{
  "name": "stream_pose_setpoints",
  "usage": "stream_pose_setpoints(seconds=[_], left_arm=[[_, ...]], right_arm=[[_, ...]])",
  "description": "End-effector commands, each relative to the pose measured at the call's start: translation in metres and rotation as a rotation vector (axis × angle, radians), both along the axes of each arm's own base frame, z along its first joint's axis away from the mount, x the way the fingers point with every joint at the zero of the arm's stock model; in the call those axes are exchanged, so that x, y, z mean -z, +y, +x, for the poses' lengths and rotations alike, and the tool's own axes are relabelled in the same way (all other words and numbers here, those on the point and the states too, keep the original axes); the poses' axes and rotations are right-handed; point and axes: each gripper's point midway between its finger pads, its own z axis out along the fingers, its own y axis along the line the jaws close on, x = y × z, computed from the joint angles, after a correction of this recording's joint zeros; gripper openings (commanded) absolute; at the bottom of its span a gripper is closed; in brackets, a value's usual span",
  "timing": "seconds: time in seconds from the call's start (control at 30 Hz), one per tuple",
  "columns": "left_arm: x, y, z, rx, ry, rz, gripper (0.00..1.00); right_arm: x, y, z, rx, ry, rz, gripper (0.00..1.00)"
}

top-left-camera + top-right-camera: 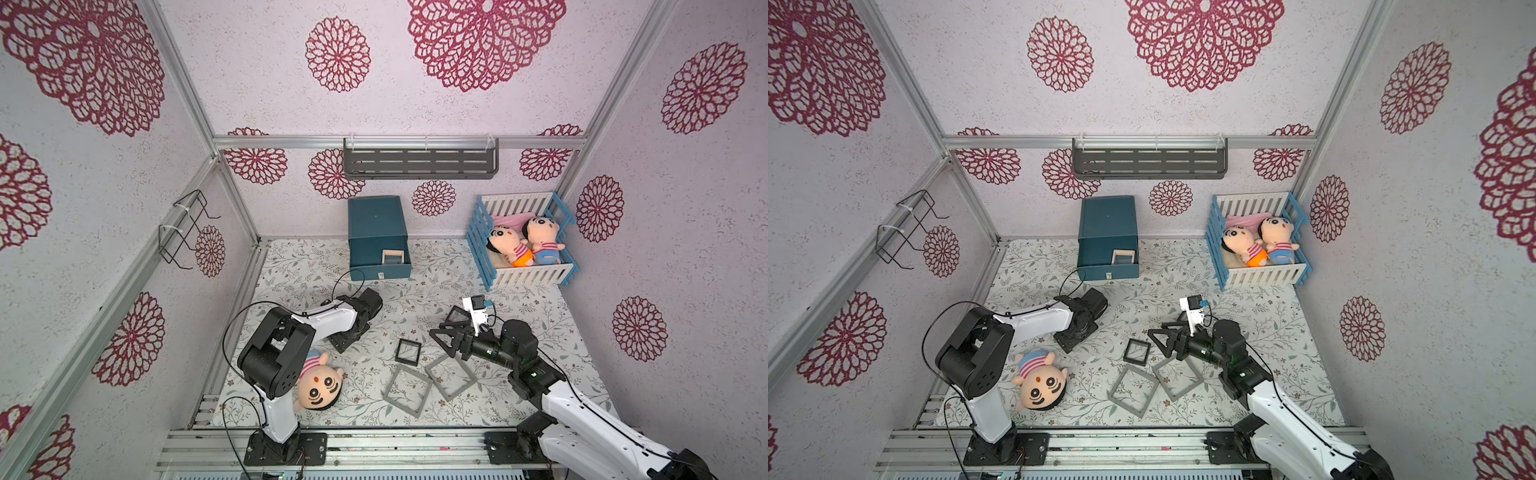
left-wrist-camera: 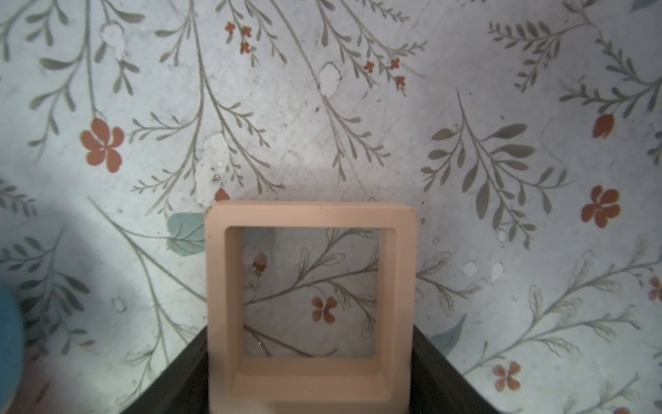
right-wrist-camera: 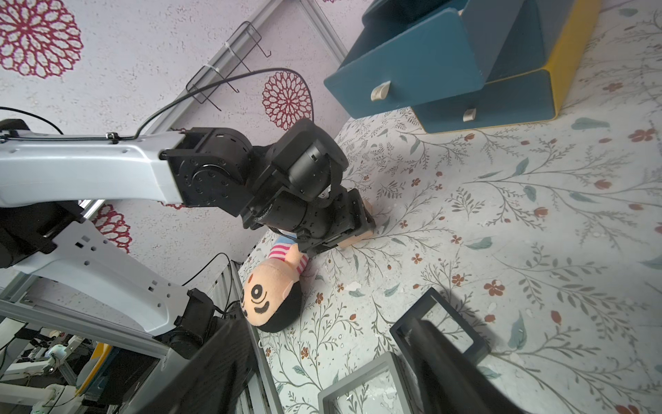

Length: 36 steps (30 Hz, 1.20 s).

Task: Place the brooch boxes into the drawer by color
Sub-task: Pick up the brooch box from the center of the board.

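Observation:
Down at the table, my left gripper (image 2: 310, 333) is shut on a small beige brooch box (image 2: 311, 215), one dark finger pressed against each side. In both top views the left gripper (image 1: 344, 341) hides that box. The teal drawer cabinet (image 1: 376, 232) stands at the back with its top drawer pulled out, and another beige box (image 1: 392, 257) lies inside. One black box (image 1: 408, 352) and two grey boxes (image 1: 406, 390) (image 1: 451, 376) lie on the table. A second black box (image 1: 457, 316) is partly covered by my right arm. My right gripper (image 1: 444, 343) hovers open and empty above them.
A plush doll lies by the left arm's base. A blue-and-white crib (image 1: 523, 278) with two dolls stands at the back right. A grey shelf (image 1: 419, 160) hangs on the back wall and a wire rack (image 1: 187, 228) on the left wall.

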Motion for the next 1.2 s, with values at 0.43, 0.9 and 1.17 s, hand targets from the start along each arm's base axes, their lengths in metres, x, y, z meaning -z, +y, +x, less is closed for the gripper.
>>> stream_pose_setpoints(seconds=[0.43,0.9,1.17], left_arm=[[-0.159,0.014,-0.022,0.250,-0.106,-0.002,0.24],[-0.270,-0.030,0.038,0.560,-0.172,-0.059,0.23],[-0.282,-0.053,0.084,0.605,-0.192,-0.105,0.22]], right_arm=[[-0.048,0.003,0.014,0.019,-0.100,0.012,0.78],[-0.116,-0.011,0.055,0.219,-0.296,-0.028,0.74],[-0.139,-0.007,0.090,0.313,-0.308,-0.135,0.73]])
